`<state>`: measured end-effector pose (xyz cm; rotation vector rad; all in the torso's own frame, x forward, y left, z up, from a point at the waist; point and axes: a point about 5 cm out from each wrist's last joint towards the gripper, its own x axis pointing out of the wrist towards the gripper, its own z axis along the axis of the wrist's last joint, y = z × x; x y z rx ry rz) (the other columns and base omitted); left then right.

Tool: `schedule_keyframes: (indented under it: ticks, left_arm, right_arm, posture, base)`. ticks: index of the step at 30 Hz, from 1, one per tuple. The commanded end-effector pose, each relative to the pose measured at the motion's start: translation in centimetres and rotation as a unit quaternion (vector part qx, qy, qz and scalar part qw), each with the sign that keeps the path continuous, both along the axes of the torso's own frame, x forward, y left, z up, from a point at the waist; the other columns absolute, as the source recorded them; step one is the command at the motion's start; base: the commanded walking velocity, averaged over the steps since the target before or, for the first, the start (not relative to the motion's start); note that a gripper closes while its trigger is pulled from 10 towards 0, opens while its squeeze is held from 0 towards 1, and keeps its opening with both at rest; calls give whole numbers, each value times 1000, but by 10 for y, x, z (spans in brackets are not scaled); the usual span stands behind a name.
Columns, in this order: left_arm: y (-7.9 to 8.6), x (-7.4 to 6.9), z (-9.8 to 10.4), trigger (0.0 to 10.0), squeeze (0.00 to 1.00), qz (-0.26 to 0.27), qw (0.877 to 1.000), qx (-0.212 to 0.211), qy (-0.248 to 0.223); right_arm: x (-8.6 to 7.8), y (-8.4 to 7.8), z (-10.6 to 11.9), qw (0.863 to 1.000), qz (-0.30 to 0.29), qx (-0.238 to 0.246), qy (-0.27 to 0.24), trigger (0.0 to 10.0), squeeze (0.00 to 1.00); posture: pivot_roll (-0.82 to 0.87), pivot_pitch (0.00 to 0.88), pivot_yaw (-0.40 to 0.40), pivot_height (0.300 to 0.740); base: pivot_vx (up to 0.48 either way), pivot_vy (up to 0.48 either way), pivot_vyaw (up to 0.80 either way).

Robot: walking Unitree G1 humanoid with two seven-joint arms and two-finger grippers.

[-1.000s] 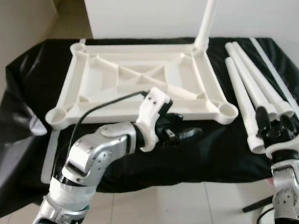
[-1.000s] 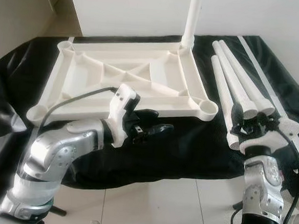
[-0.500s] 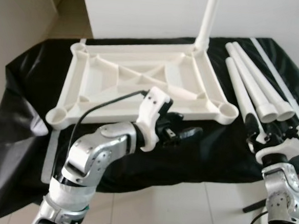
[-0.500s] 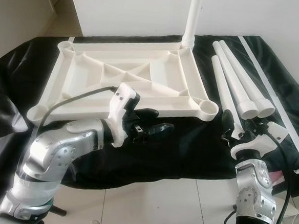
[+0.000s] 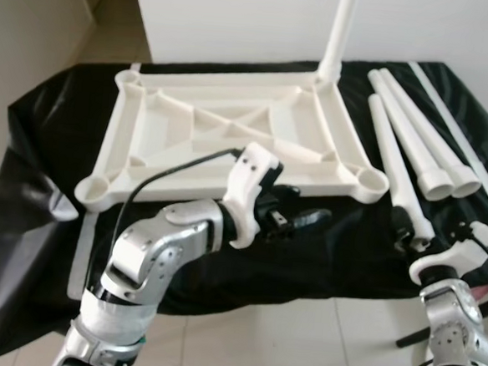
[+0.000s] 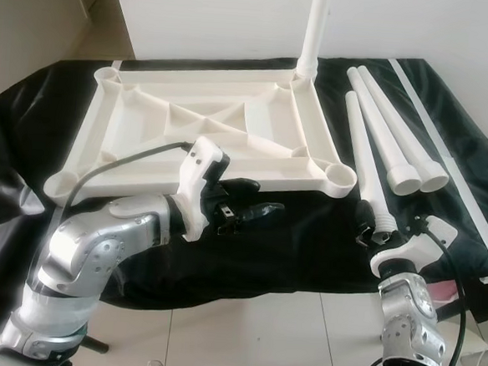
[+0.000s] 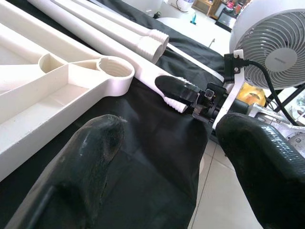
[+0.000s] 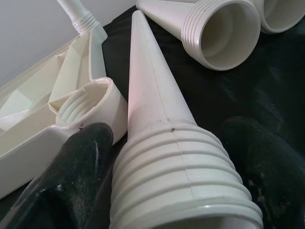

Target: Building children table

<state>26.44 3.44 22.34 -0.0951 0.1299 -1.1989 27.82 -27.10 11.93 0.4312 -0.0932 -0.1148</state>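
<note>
Black cloth-covered bench (image 5: 39, 118) w/ upside-down tabletop frame (image 5: 230, 136), sockets up for legs; right gripper (image 6: 373, 230) straddles loose leg (image 6: 364, 162) threaded end, fingers either side, contact unclear; left gripper (image 5: 304, 221) idle, spread wide near front corner socket (image 5: 370, 182).

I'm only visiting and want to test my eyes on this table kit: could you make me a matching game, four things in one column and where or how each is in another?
Things:
1. tabletop
2. fitted leg
3. leg at the right gripper
4. left gripper

Places or states:
A. lying flat, threaded end between two black fingers
B. standing upright in the far right corner socket
C. hovering open over the black cloth, by the near edge of the tabletop
D. upside down on the black cloth, ribs up

Pairs: 1-D, 2-B, 3-A, 4-C
</note>
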Motion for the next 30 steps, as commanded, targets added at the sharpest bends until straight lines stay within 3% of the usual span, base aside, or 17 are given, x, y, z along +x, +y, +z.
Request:
schedule_keyframes:
  ticks: [1, 3, 7, 17, 20, 21, 24, 26, 30]
  left_arm:
    - [-3, -4, 0, 10000, 0, -14, 1000, 3, 0]
    - [-4, -5, 0, 10000, 0, -17, 1000, 3, 0]
    - [-4, -5, 0, 10000, 0, -18, 1000, 4, -1]
    - [-3, -5, 0, 10000, 0, -15, 1000, 3, -2]
    - [-4, -5, 0, 10000, 0, -15, 1000, 3, -1]
    - [-4, -5, 0, 10000, 0, -15, 1000, 3, -1]
    - [-4, -5, 0, 10000, 0, -15, 1000, 3, -1]
    - [-4, -5, 0, 10000, 0, -15, 1000, 3, 0]
    - [-3, -6, -1, 10000, 0, -13, 1000, 3, 1]
  right_arm:
    - [-5, -3, -5, 1000, -6, 1, 4, 10000, 0]
    - [-6, -5, 11, 999, -8, -16, -34, 10000, 0]
    - [-6, -7, 25, 998, -13, -32, -60, 10000, 0]
    - [-4, -12, 53, 993, -32, -71, -86, 10000, 0]
    - [3, -12, 59, 993, -36, -81, -73, 10000, 0]
    - [13, -11, 60, 991, -45, -117, -37, 10000, 0]
    - [20, -10, 62, 988, -52, -144, -10, 10000, 0]
    - [33, -7, 64, 981, -64, -182, 34, 10000, 0]
    - [43, -3, 71, 974, -78, -204, 53, 10000, 0]
  posture:
    - [-53, 97, 25, 740]
    - [-55, 94, 26, 740]
    - [-54, 92, 24, 740]
    - [-55, 89, 17, 740]
    - [-55, 88, 17, 740]
    - [-55, 87, 17, 740]
    - [-55, 88, 17, 740]
    - [-51, 87, 15, 740]
    - [-50, 89, 15, 740]
  base:
    - [0, 0, 0]
    - [0, 0, 0]
    - [0, 0, 0]
    - [0, 0, 0]
    - [0, 0, 0]
    - [0, 0, 0]
    - [0, 0, 0]
    - [0, 0, 0]
    - [0, 0, 0]
